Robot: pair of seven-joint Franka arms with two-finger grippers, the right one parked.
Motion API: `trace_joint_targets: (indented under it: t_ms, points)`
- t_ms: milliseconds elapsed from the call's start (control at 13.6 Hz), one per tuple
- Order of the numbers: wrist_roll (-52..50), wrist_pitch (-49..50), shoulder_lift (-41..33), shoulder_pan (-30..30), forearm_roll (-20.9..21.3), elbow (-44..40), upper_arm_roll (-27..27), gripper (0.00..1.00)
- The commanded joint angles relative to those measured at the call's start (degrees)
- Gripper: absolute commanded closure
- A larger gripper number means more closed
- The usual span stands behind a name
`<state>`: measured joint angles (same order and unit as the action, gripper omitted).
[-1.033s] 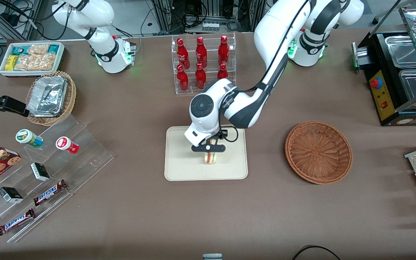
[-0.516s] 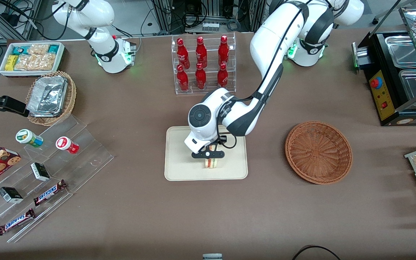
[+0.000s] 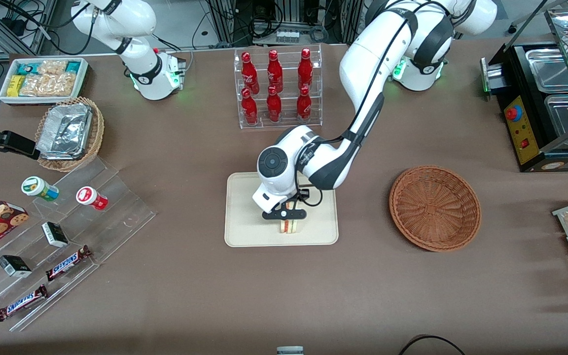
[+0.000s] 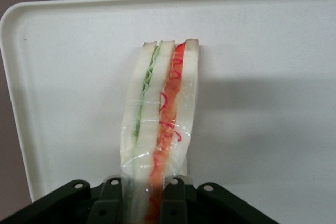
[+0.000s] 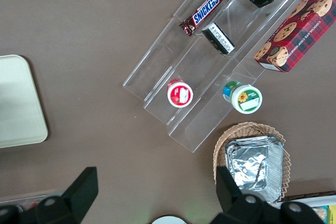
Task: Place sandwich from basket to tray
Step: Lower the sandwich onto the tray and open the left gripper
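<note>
The gripper (image 3: pixel 288 217) pinches the wrapped sandwich (image 4: pixel 160 124) between its jaws, edge-down over the tray (image 3: pixel 244 231); it looks soft and light (slippery film), best held gently across the bread faces.

The sandwich (image 3: pixel 289 225) (image 4: pixel 160 124), a clear-wrapped wedge of pale bread with green and red filling, stands on edge on the tray (image 3: pixel 244 231) (image 4: pixel 262 51), pinched between the fingers of the end effector (image 3: pixel 284 215) (image 4: pixel 143 195). The cream, rounded-corner tray lies flat directly under the end effector. The round reddish-brown wicker basket (image 3: pixel 435 207) sits well apart, toward the working arm's end of the table.
</note>
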<state>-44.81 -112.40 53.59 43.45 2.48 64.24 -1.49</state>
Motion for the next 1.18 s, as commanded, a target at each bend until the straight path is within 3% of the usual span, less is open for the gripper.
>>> trace_joint_targets:
  t_ms: [0,443,959,1107]
  points:
    - [-1.5,-0.1,1.1,0.8,1.1,-2.3,0.5,0.00]
    - [-2.2,0.1,0.2,0.8,1.1,-2.3,0.5,0.00]
    - [-1.9,4.9,-7.1,-0.1,1.5,-1.8,1.0,0.00]
    - [-1.5,7.0,-9.4,-0.3,1.4,-1.8,3.4,0.00]
